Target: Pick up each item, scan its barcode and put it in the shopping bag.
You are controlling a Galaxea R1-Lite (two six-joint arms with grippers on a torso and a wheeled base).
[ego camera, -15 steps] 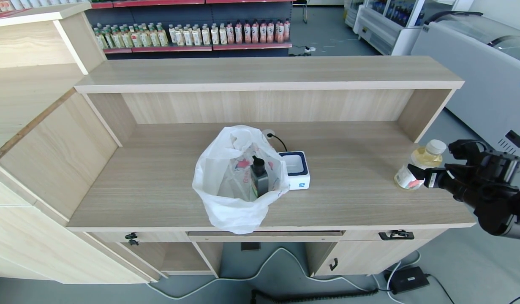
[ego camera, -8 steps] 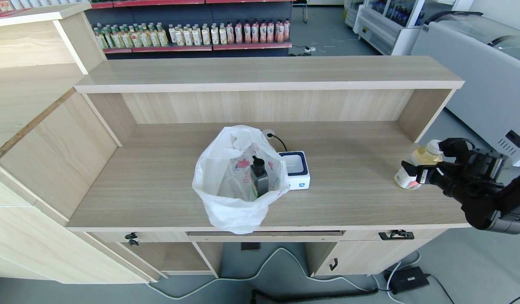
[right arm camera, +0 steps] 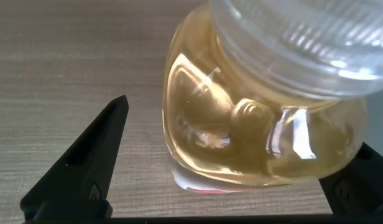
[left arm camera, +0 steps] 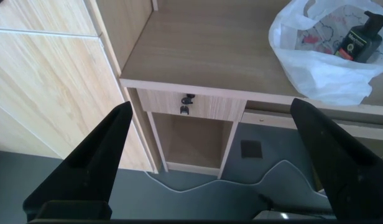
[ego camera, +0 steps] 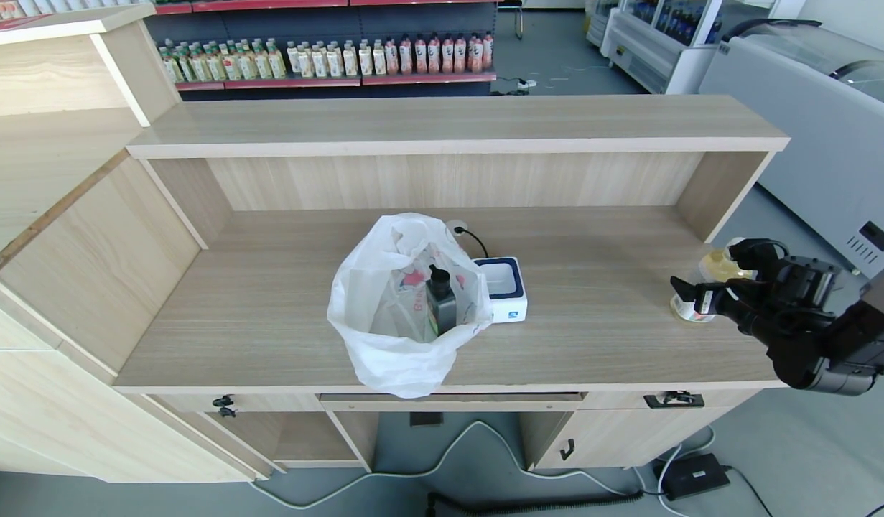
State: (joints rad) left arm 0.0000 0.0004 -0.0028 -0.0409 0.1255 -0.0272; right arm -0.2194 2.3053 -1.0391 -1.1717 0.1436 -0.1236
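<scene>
The bottle (ego camera: 716,267) looks heavy with liquid, smooth and likely slippery; the right hand (ego camera: 707,278), spread apart around it, should close on its wide middle.

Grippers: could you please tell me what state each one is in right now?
Left gripper: open, holding nothing.
Right gripper: open, straddling the bottle, not yet gripping it.

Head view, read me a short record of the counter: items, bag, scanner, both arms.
shopping bag: white, open, middle of the counter
dark bottle: upright inside the bag
scanner: white box beside the bag, on the robot's right
yellow bottle: standing at the counter's right end
right gripper: jaws open, either side of the yellow bottle
left gripper: jaws open, empty, before the counter's left front
</scene>
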